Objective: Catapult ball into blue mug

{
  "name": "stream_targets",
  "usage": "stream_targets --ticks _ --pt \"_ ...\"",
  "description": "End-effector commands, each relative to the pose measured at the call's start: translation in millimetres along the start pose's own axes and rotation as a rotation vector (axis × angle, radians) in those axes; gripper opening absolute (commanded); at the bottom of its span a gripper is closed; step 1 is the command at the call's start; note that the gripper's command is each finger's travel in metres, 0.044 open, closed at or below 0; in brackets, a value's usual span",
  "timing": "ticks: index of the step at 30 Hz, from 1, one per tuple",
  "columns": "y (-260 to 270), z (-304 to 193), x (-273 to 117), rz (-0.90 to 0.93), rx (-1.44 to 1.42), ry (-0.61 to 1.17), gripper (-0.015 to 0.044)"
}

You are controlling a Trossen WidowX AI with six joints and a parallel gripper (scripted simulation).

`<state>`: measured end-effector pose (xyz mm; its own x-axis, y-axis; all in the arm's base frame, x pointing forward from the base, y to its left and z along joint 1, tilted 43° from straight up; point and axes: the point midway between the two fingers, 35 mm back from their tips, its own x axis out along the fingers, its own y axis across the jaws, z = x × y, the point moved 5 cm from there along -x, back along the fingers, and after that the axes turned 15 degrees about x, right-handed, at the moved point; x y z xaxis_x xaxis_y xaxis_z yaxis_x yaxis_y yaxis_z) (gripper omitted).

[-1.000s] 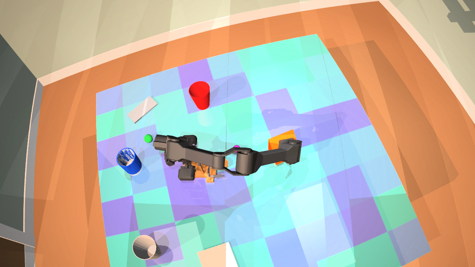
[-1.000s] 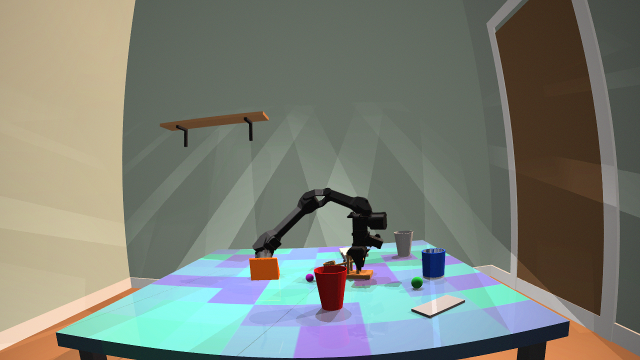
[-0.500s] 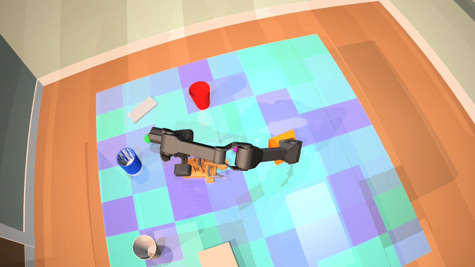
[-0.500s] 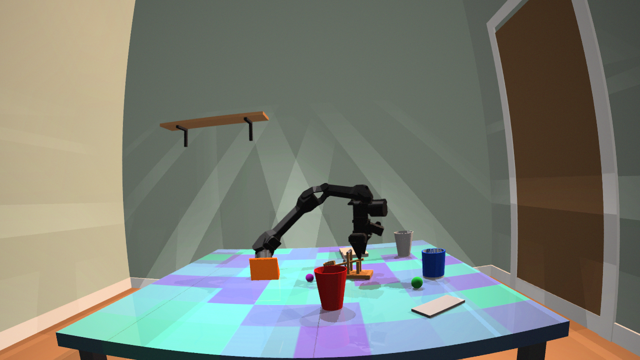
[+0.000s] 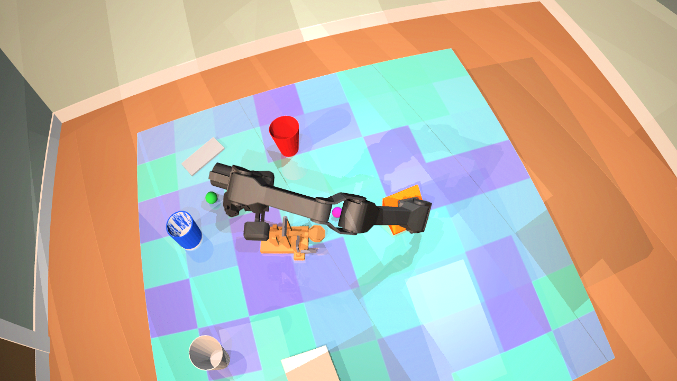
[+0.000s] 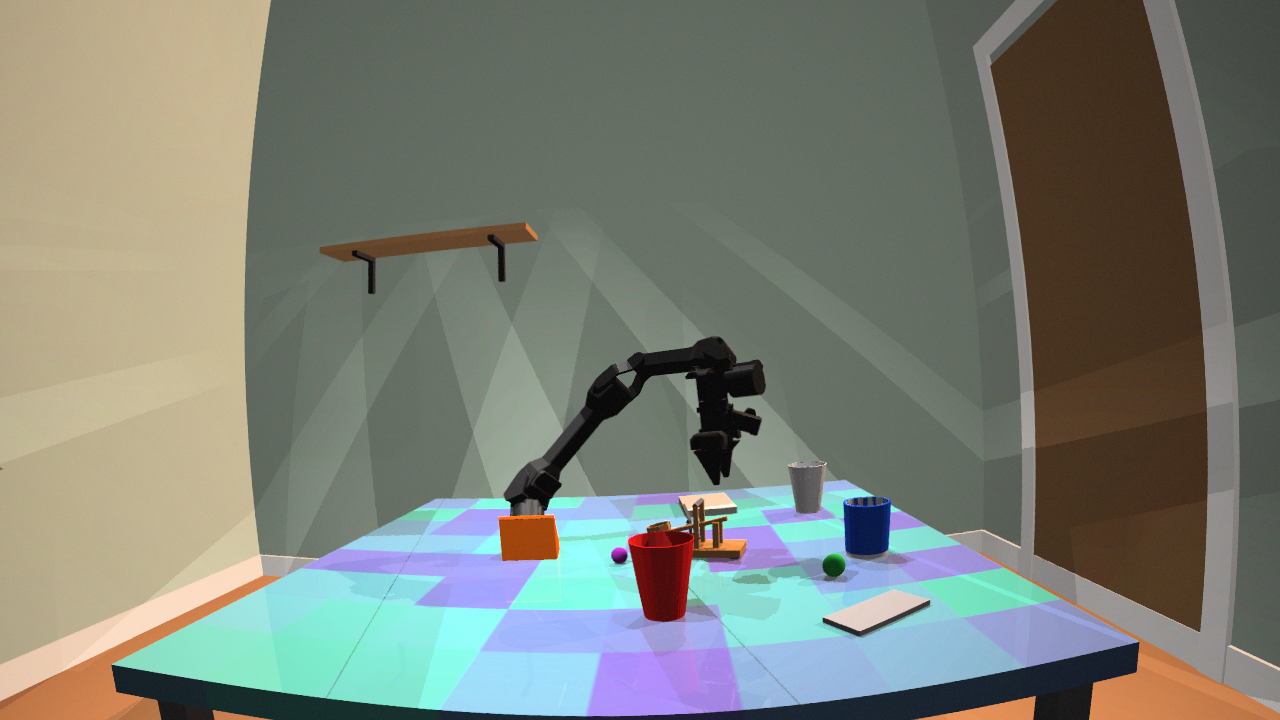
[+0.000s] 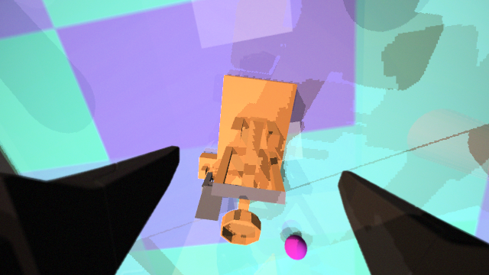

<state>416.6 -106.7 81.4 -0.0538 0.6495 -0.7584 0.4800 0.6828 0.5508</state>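
My gripper (image 6: 720, 477) (image 7: 259, 166) is open and empty, high above the wooden catapult (image 5: 284, 244) (image 6: 720, 550) (image 7: 252, 99). The catapult stands on the table; its round cup (image 5: 316, 233) (image 7: 241, 229) is at the near end in the wrist view and holds no ball. A magenta ball (image 5: 336, 212) (image 6: 619, 555) (image 7: 296, 247) lies on the table a little beyond the cup. A green ball (image 5: 211, 197) (image 6: 833, 565) lies near the blue mug (image 5: 189, 236) (image 6: 866, 528). The mug stands upright, on the side of the catapult opposite its cup.
A red cup (image 5: 287, 139) (image 6: 662, 577) and a grey-white cup (image 5: 206, 353) (image 6: 806, 488) stand upright. An orange block (image 5: 400, 196) (image 6: 528, 537) is by the arm's base. A flat pale slab (image 5: 203, 156) (image 6: 877, 612) and a white box (image 5: 312, 364) (image 6: 707, 503) lie on the table.
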Motion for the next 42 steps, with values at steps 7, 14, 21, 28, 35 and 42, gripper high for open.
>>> stream_targets --ticks 7,14,21,28,35,42 --pt "-31.8 -18.1 0.2 -0.006 -0.048 -0.006 0.03" --pt "-77.0 -57.3 22.3 -0.013 -0.135 0.02 0.03" --pt "-115.3 -109.1 53.3 -0.009 -0.228 0.052 0.03" --pt "-133.0 -152.2 74.9 0.0 -0.288 0.074 0.03" --pt "-132.2 -156.0 79.5 0.0 -0.288 0.074 0.03" --pt "-132.2 -157.0 92.2 0.0 -0.288 0.074 0.03"
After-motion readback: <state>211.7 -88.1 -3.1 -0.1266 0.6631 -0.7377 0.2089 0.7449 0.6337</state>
